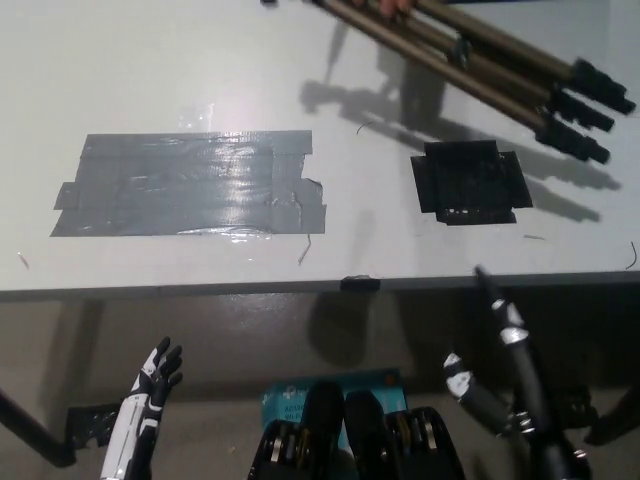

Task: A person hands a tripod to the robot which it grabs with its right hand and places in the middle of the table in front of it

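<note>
Nearest me, both hands hang below the table's near edge: the white left hand (152, 383) at the left, the black right hand (508, 385) at the right, each empty with fingers spread. A bare strip of matte white table (400, 245) runs along that edge. Further in lie a crinkled, glossy grey tape patch (190, 185) and a squarish black tape patch (468, 180). Over the far right corner slants the folded tripod (490, 62), its legs bronze tubes with black tips, held by a person's fingers (395, 8).

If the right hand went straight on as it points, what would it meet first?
The right hand would probably meet the tripod, passing over the black tape patch; depth is unclear.
</note>
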Controlling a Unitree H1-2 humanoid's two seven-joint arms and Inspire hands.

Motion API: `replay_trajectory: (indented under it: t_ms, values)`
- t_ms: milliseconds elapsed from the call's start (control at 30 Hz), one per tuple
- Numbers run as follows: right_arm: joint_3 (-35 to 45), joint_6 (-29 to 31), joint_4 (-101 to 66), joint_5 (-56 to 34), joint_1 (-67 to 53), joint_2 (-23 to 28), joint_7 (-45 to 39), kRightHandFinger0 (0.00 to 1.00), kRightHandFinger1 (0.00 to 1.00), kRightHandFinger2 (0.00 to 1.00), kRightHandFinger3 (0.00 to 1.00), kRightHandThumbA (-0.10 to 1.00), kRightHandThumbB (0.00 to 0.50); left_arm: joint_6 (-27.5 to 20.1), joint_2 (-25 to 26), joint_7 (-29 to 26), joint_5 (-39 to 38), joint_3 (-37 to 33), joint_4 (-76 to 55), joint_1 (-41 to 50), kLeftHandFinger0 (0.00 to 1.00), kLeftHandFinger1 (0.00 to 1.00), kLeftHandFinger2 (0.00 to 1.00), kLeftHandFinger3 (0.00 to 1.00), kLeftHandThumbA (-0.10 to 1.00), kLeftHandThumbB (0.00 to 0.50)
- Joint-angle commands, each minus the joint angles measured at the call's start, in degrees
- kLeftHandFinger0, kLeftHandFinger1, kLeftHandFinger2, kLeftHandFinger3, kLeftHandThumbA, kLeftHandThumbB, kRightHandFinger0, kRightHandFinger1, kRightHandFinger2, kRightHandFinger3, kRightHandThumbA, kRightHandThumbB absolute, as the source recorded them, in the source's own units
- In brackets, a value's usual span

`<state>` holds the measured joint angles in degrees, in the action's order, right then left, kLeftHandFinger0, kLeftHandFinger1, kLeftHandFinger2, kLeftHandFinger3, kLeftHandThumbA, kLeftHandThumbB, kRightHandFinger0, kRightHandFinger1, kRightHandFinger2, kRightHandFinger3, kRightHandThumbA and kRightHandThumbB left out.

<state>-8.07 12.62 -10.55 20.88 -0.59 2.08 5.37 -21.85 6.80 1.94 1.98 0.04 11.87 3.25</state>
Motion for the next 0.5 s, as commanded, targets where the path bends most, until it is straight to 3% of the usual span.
replay_trajectory:
  t_ms: [0,100,200,233,467]
  values:
    - [3.39,-5.30,-16.54,4.17,3.72,2.75,-2.93,1.00,1.00,1.00,1.00,0.54,0.207,-4.24,0.32,0.29,0.45,-0.34,-0.48,1.88,1.00,1.00,1.00,1.00,0.94,0.258]
    - [4.81,-6.01,-18.74,8.60,9.21,3.98,-3.07,1.00,1.00,1.00,1.00,0.53,0.248,-4.07,0.08,0.18,0.50,-0.40,-0.17,2.18,1.00,1.00,1.00,1.00,0.93,0.282]
    - [4.96,-12.41,-21.36,11.02,15.39,4.34,-6.78,1.00,1.00,1.00,1.00,0.63,0.281,-3.82,0.05,-0.15,1.07,-0.37,-0.19,2.18,1.00,1.00,1.00,1.00,0.95,0.295]
    - [4.86,-16.63,-22.50,13.69,18.31,4.09,-9.15,1.00,1.00,1.00,1.00,0.70,0.291,-3.47,0.08,-0.30,1.39,-0.35,-0.54,2.14,1.00,1.00,1.00,1.00,0.96,0.290]
    - [3.82,-24.75,-14.57,25.22,29.61,5.15,-12.04,1.00,1.00,1.00,1.00,0.75,0.324,-4.06,-0.13,0.04,0.89,-0.43,-0.50,1.68,1.00,1.00,1.00,1.00,0.95,0.264]
